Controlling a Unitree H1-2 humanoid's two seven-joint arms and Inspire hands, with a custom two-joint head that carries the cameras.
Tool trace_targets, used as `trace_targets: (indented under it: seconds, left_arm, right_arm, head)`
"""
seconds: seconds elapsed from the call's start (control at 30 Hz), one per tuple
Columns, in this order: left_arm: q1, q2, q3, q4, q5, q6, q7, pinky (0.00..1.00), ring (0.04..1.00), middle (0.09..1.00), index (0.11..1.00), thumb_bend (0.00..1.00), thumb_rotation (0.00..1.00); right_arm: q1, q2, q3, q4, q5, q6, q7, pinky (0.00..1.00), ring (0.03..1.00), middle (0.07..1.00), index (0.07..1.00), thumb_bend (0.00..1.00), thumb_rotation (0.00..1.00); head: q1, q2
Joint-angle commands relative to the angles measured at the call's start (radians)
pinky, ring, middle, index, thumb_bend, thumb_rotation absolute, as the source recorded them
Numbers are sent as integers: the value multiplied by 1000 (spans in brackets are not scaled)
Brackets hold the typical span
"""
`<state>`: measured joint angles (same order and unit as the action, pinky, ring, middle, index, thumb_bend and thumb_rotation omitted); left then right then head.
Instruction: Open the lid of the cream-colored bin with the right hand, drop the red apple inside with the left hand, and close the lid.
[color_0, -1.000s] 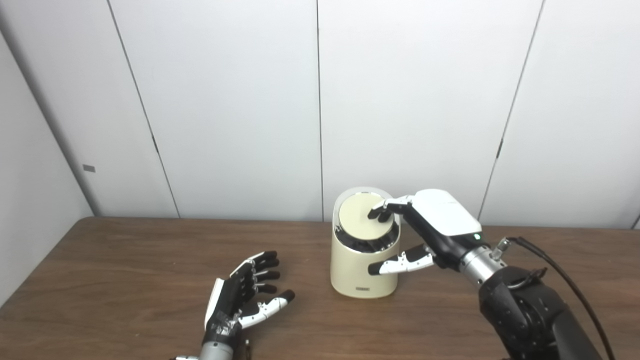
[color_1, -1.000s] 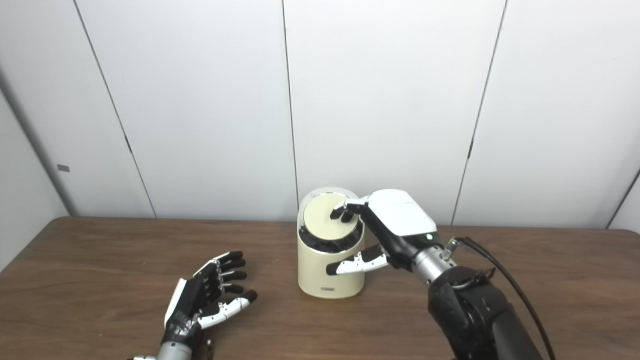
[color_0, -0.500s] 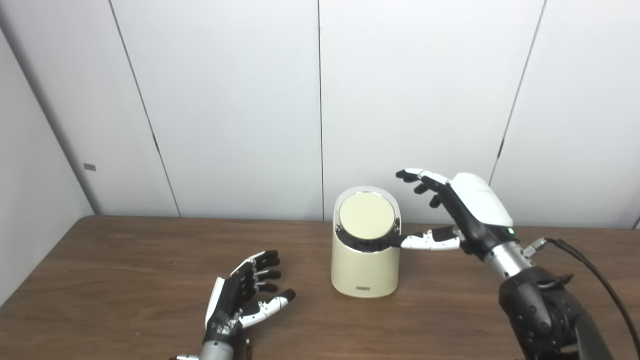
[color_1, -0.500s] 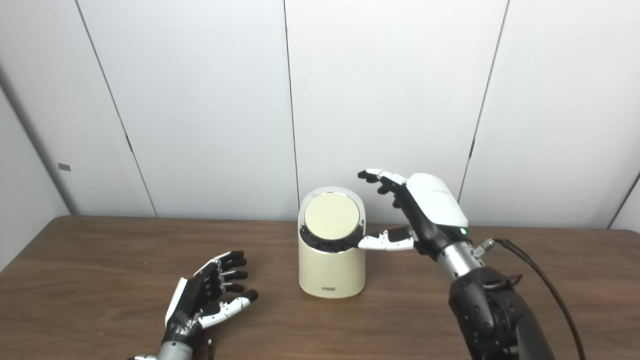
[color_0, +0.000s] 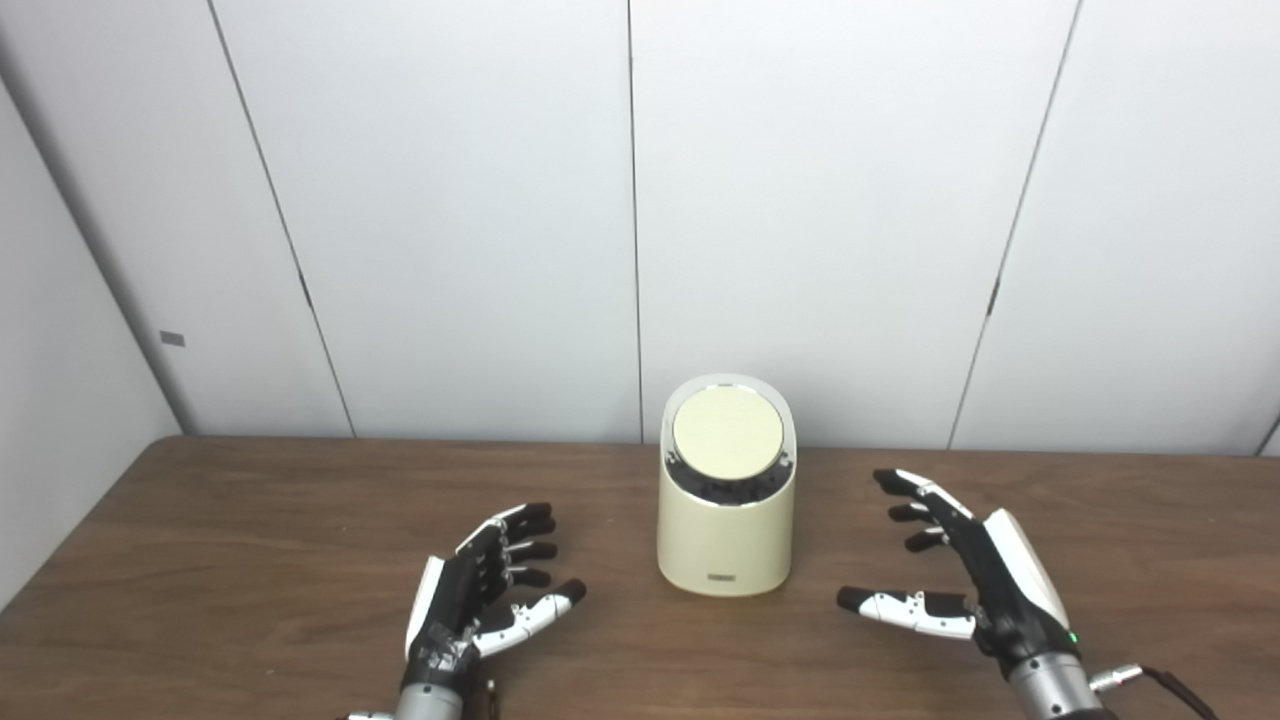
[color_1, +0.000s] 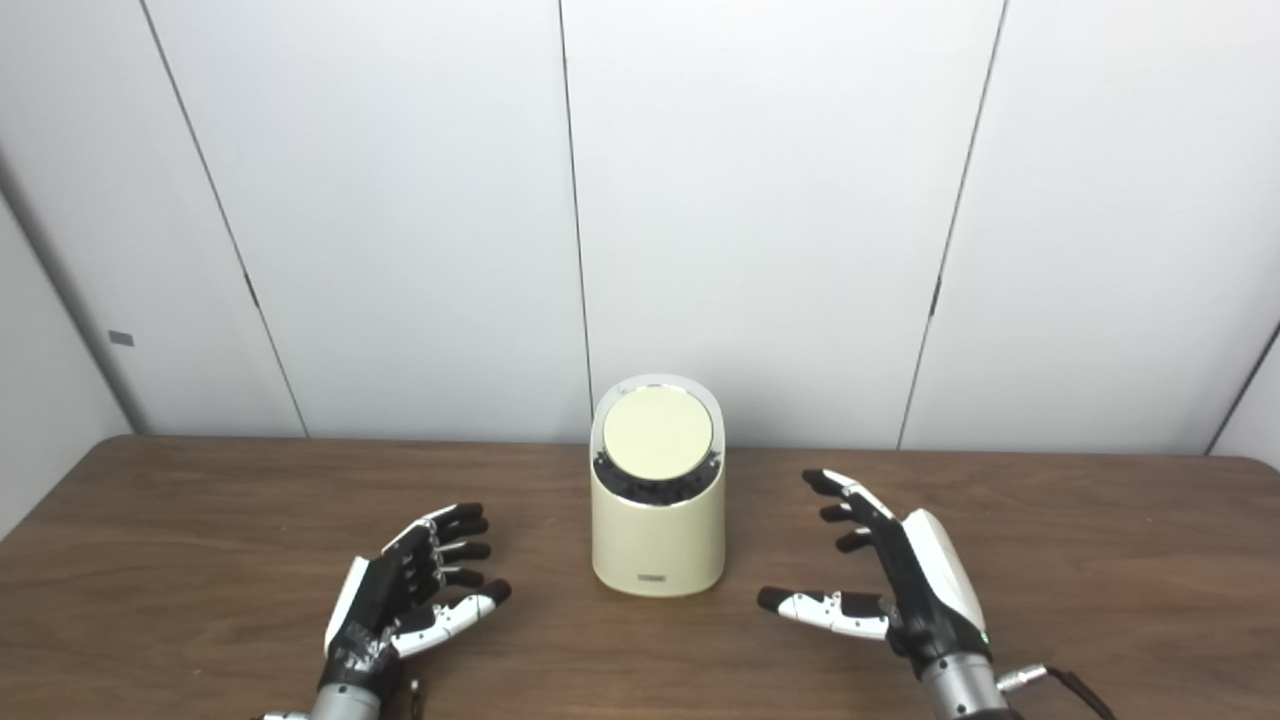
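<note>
Now, bin (color_0: 726, 520): cream-coloured, upright on the table (color_0: 250, 520), between the two hands
Lid (color_0: 727, 436): sits flat in its ring, tilted toward the camera; reads as closed
Right hand (color_0: 985, 580): a second ago pressing on the lid, now withdrawn low beside the bin; fingers (color_0: 915, 485) spread, grasping nothing
Left hand (color_0: 480, 590): unchanged, palm facing inward near the table, fingers released, empty
Red apple: not visible anywhere; presumably inside the bin
Task status: judged complete, both hands back at rest
</note>
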<state>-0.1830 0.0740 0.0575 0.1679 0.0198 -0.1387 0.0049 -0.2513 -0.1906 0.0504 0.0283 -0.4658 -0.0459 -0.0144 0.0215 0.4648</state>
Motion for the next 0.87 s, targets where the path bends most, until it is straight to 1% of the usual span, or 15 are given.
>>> trace_targets:
  seconds: [0.0, 0.13, 0.23, 0.33, 0.4, 0.47, 0.6, 0.77, 0.83]
  left_arm:
    - [17, 14, 10, 19, -13, -43, -1, 603, 706, 770, 771, 683, 0]
    - [16, 24, 20, 4, -22, -68, 0, 611, 701, 766, 775, 667, 4]
    - [13, 53, 16, -21, 10, -111, -3, 634, 707, 766, 778, 666, 3]
    - [6, 75, 8, -50, 21, -132, -12, 603, 694, 752, 767, 703, 0]
    - [2, 85, 2, -72, 25, -131, -19, 587, 684, 746, 773, 723, 0]
    - [-1, 91, -5, -101, 38, -115, -20, 585, 682, 744, 776, 740, 7]
    - [-10, 93, -14, -131, 59, -102, -14, 612, 700, 754, 787, 761, 62]
    - [-16, 98, -18, -142, 49, -90, -28, 625, 703, 759, 796, 747, 35]
    - [-16, 103, -19, -144, 51, -88, -33, 624, 700, 756, 793, 748, 43]
  right_arm:
    - [-22, 6, -7, -8, 28, -49, -36, 616, 764, 831, 845, 694, 383]
    - [-8, 23, -11, 13, 56, -63, -61, 650, 776, 839, 854, 731, 404]
    - [-5, 29, -9, 26, 62, -82, -83, 651, 773, 846, 860, 741, 395]
    - [-6, 30, -9, 22, 64, -82, -89, 644, 770, 842, 860, 738, 382]
    - [-7, 28, -12, 21, 68, -83, -89, 641, 770, 838, 859, 741, 376]
    - [-8, 25, -14, 14, 73, -84, -87, 639, 770, 837, 861, 741, 387]
    - [-11, 20, -12, -7, 80, -81, -78, 638, 772, 836, 864, 738, 381]
    - [-4, 24, -18, -37, 97, -62, -72, 645, 774, 829, 856, 747, 360]
    - [2, 21, -16, -49, 94, -55, -68, 643, 772, 828, 856, 742, 350]
  head:
    - [-1, 0]
    - [-3, -3]
    - [-12, -5]
    - [-22, -10]
    - [-19, -15]
    - [-18, -16]
    - [-25, -23]
    - [-35, -24]
    - [-39, -23]
